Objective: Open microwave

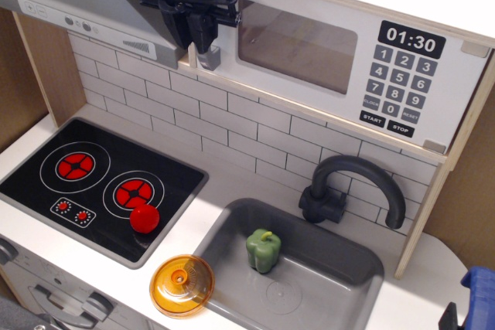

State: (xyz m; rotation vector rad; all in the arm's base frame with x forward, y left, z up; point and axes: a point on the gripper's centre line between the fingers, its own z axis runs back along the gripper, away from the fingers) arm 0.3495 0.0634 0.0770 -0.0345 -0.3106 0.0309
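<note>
The microwave (pixel 309 63) sits at the top right, with a white door, a window, a black clock display (pixel 411 39) and a grey keypad (pixel 398 75). Its grey bar handle (pixel 209 57) runs down the door's left edge, and only the lower end shows. My black gripper (pixel 197 35) hangs from above in front of the door's left edge. Its fingers are nearly closed in front of the handle. The door lies flat against the cabinet, or nearly so.
A grey slanted range hood (pixel 85 5) is just left of the gripper. Below are a black stove (pixel 46 191) with a red ball (pixel 144 219), an orange lid (pixel 182 284), a grey sink (pixel 325 268) holding a green pepper (pixel 263 250), and a dark faucet (pixel 356 183).
</note>
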